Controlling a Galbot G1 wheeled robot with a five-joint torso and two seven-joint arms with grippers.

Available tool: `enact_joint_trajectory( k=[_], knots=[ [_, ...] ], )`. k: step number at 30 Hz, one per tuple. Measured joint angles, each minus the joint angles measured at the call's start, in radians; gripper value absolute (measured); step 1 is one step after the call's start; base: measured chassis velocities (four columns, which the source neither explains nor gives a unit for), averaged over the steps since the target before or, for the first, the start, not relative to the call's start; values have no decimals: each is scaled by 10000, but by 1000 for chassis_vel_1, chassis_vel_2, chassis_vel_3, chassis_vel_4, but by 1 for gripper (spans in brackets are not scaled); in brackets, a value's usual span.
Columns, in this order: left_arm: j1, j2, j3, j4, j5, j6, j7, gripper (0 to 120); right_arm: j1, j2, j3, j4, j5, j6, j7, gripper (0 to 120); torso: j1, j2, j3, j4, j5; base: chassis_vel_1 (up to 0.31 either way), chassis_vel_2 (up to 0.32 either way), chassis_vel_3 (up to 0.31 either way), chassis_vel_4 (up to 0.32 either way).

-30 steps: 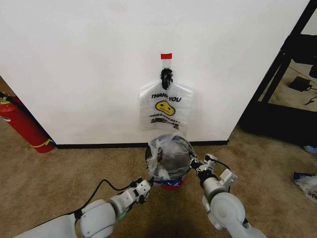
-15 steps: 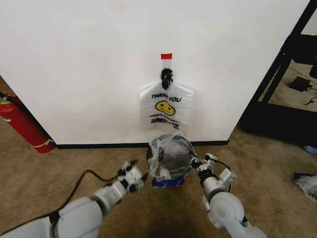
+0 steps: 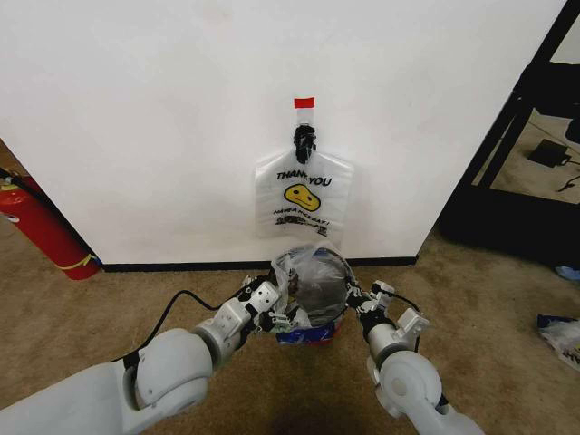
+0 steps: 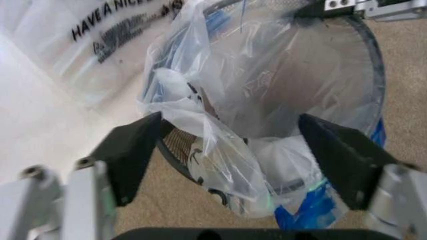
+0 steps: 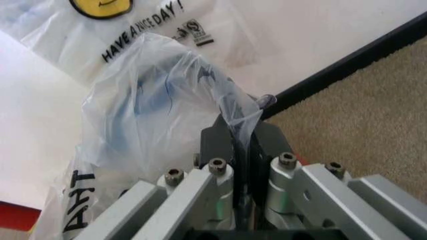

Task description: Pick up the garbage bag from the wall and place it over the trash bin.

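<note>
translucent garbage bag (image 3: pixel 308 276) lines the trash bin (image 3: pixel 313 333); right end effector (image 3: pixel 355 297) pinches it, left end effector (image 3: pixel 275 308) spread.

The garbage bag (image 4: pixel 220 150) is thin, glossy, translucent plastic film, crinkled, with blue patches showing through near its rim. Under it, the trash bin (image 4: pixel 180 142) reads as fine black wire mesh, matt. My left gripper (image 4: pixel 233 150) has matt black finger pads (image 4: pixel 133 150) on brushed grey metal links. My right gripper (image 5: pixel 241 145) shows dull black pads on bare aluminium with screw heads, film pinched between them. The wall (image 3: pixel 163 118) is smooth, matt white; the carpet (image 3: pixel 91 317) is rough tan pile.
</note>
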Motion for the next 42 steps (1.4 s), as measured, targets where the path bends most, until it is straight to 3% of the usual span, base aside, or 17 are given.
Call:
enact_joint_trajectory(
  k=[20, 29, 42],
  knots=[
    [-150, -583, 299, 1223, 26, 221, 67, 1, 102, -18, -60, 70, 56, -39, 57, 1, 0, 0, 0, 0, -1, 0, 0, 0, 0],
    [-150, -585, 77, 1265, -133, 150, -117, 0, 53, -36, -39, 129, 67, -44, 52, 1, 0, 0, 0, -1, -1, 0, 0, 0, 0],
    [115, 157, -571, 1515, -191, -145, -127, 0, -322, -7, 176, 176, 513, 308, -566, 1, 0, 0, 0, -1, 0, 0, 0, 0, 0]
  ],
)
